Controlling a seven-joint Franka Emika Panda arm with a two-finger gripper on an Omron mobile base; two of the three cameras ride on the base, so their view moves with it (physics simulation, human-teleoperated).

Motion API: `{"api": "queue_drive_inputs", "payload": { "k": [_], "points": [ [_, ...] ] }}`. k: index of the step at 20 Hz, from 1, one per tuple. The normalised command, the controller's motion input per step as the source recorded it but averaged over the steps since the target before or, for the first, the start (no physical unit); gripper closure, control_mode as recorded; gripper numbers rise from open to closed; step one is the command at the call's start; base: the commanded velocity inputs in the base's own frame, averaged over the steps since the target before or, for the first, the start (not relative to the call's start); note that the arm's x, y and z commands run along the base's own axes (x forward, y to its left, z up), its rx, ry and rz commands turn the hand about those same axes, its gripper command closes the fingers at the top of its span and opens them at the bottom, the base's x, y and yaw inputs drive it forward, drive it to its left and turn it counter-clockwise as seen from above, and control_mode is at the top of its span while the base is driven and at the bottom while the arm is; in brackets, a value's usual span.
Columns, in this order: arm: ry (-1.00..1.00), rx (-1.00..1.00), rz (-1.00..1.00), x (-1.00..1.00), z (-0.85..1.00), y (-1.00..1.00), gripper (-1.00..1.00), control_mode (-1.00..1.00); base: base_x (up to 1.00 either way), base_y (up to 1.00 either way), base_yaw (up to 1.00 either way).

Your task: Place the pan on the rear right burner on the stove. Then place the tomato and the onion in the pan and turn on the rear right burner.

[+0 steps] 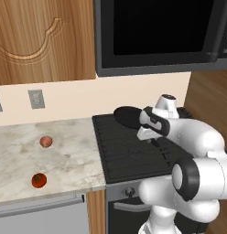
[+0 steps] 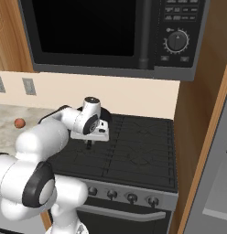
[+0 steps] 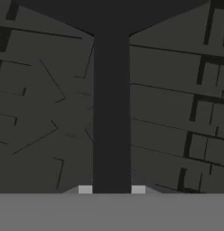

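Observation:
My gripper [image 3: 111,189] is shut on the thin straight handle of the black pan [image 3: 111,90]. The handle runs up from between the fingertips to the pan body at the top of the hand view. In the left base view the pan [image 1: 128,117] hangs over the rear left part of the stove [image 1: 129,157], with the gripper [image 1: 152,140] just right of it. The rear right burner [image 2: 147,130] lies bare. The tomato [image 1: 38,180] and the onion [image 1: 45,141] rest apart on the marble counter left of the stove.
A black microwave [image 2: 106,32] hangs low over the stove. Knobs [image 2: 131,197] line the stove's steel front. A wooden cabinet wall [image 2: 202,137] stands close on the stove's right. The counter [image 1: 69,155] extends left, with an outlet [image 1: 36,98] on the wall.

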Motion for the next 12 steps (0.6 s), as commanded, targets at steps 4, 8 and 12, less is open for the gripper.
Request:
{"api": "queue_drive_inputs", "payload": {
  "k": [4,8,12],
  "points": [
    [0.00,-0.03,0.00,0.00,0.00,-0.79,1.00,-1.00,0.00,0.00,0.00],
    [0.00,-0.02,0.00,0.00,0.04,-0.75,1.00,-1.00,0.00,0.00,0.00],
    [0.00,-0.02,-0.06,0.00,0.11,-0.77,1.00,-1.00,0.00,0.00,0.00]
  ]
}}
